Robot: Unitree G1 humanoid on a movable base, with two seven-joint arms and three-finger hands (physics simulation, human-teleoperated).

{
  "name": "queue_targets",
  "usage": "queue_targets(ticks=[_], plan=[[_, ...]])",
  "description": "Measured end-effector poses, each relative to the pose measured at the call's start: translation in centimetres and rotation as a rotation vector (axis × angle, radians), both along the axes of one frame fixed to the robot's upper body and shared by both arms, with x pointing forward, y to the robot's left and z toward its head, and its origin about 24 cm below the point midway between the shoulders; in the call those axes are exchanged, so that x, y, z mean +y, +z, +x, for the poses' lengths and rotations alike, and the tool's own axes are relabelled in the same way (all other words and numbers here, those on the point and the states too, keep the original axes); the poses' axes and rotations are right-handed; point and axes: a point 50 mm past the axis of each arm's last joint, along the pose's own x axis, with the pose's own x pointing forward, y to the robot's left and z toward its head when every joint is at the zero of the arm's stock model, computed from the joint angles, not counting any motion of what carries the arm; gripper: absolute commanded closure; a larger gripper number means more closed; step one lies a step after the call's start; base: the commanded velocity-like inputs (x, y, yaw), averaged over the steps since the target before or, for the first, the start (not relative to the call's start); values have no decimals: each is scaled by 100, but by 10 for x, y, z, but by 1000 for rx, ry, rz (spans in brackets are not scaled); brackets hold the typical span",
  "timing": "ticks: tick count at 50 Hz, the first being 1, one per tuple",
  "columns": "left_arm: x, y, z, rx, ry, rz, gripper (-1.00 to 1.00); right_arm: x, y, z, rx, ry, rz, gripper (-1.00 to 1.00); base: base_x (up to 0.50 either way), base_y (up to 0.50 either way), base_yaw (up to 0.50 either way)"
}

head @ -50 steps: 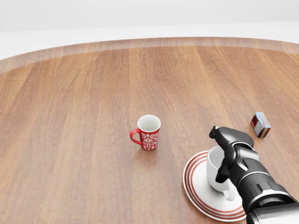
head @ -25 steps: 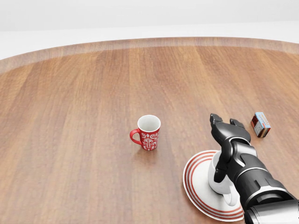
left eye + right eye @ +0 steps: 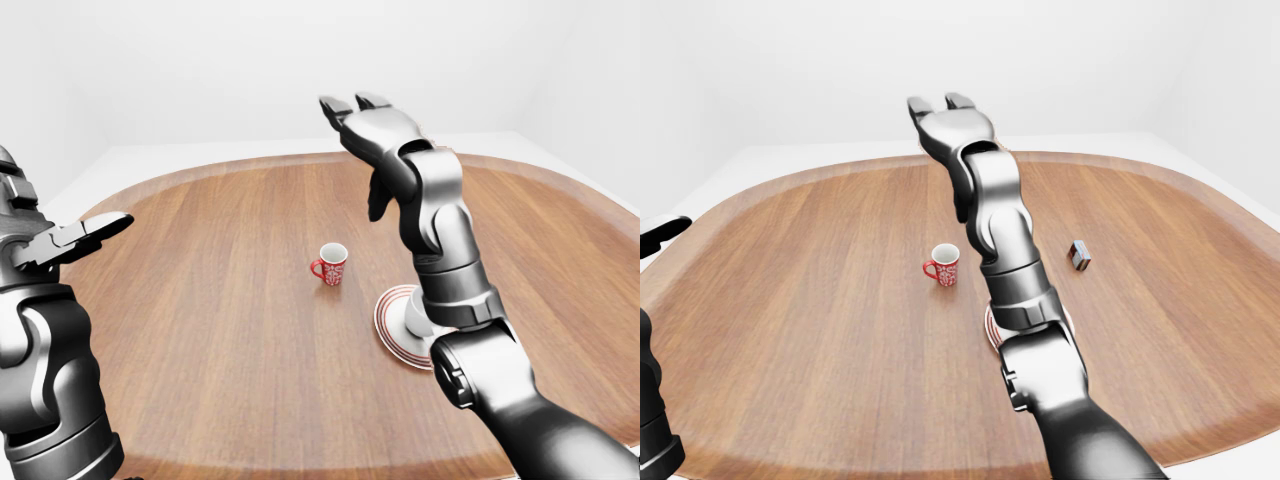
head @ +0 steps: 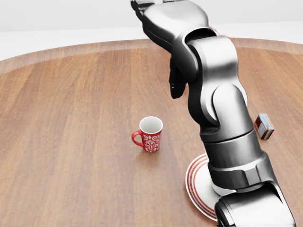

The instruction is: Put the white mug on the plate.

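1. Your right hand (image 3: 365, 120) is raised high above the table (image 3: 220, 300), fingers spread apart and holding nothing. Its forearm runs down the middle of the head view and blocks much of the scene there.
2. The white mug (image 3: 417, 316) stands on the plate (image 3: 392, 330), at the right of the left-eye view. Only its left side shows past your right arm; you cannot see its handle in that view.
3. In the head view the arm covers the mug almost entirely, and only the left arc of the plate shows at the bottom. In the right-eye view the plate shows on both sides of the arm.
4. A red mug (image 4: 150, 134) stands upright near the middle of the table, well apart from the plate and to its left in the head view. Its handle points left, its inside is white, and a white ornamental pattern covers its side.
5. A small box (image 4: 264, 126), red with a blue-grey face, sits on the table to the right of your arm in the head view, apart from the plate. Its print is too small to read.
6. Your left hand (image 3: 80, 236) hangs at the left edge of the left-eye view, fingers extended and apart, gripping nothing. In the right-eye view only a dark fingertip of it enters at the left edge.
7. The table is a rounded wooden top with long grain lines and a paler raised rim. The plate is white, round, with red concentric rings near its edge. The arms are glossy dark grey, in jointed segments.
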Motion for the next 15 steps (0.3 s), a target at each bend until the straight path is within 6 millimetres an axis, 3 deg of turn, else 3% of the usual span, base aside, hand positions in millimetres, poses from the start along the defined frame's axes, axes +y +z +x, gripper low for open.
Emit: queue_targets(ticks=[4,7,10,15], plan=[[0,0,0,-1,-1,1,-100,18,68,-43,-329,44,14,-100,0,0,0],[0,0,-1,-2,-1,1,-100,24,103,-79,-537,69,46,-100,0,0,0],[0,0,-1,-3,-1,1,-100,25,123,-109,-688,82,79,-100,0,0,0],[0,0,-1,-3,-1,2,-100,24,141,-147,-859,97,128,-100,0,0,0]])
